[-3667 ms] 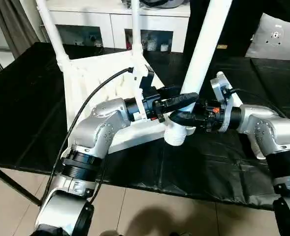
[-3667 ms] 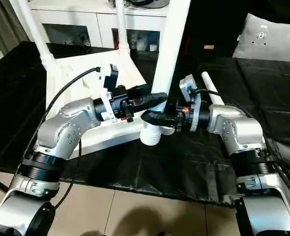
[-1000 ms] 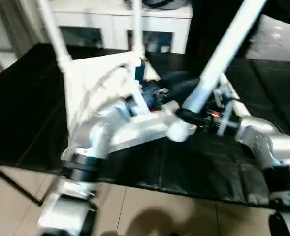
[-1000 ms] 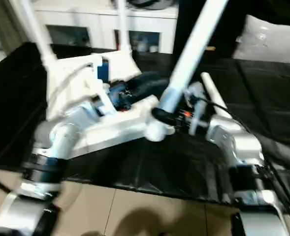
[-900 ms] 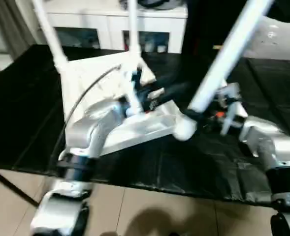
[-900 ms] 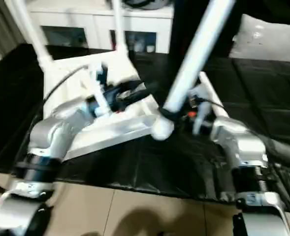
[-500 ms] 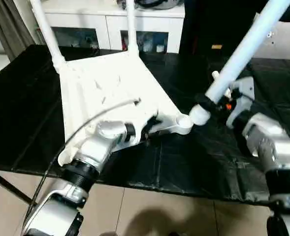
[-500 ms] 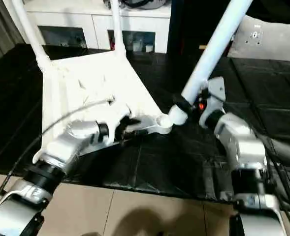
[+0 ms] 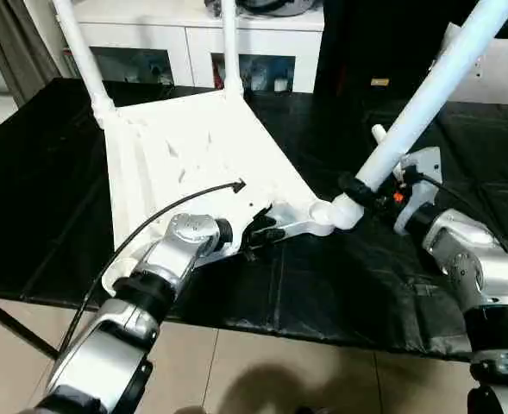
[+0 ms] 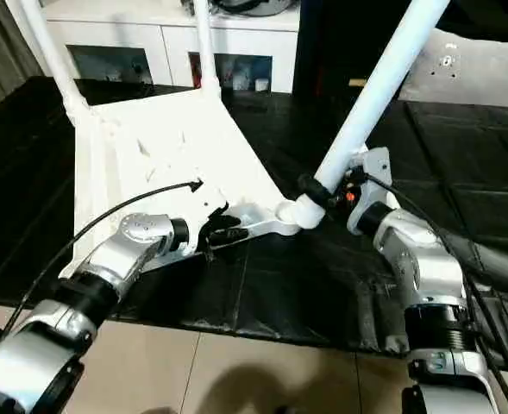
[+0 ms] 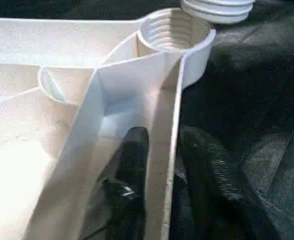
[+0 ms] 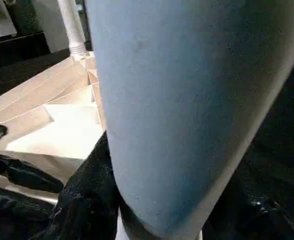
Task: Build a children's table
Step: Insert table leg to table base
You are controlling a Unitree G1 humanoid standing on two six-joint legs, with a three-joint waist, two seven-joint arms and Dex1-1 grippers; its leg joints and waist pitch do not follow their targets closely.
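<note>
— Where was the table top [image 9: 193, 159] found?

— It was laid upside down on the black-covered bench [image 9: 38, 181], two legs [image 9: 81, 56] already stood in its far corners.

— And the left gripper [image 11: 159, 165]?

— Its fingers [image 11: 134, 155] were seen astride the top's near rim, one on each side of the wall.

— The right gripper [image 9: 363, 191]?

— It was clamped on a third leg [image 9: 430, 86], tilted, its threaded end held just beside the near corner socket [image 11: 174, 32].
</note>
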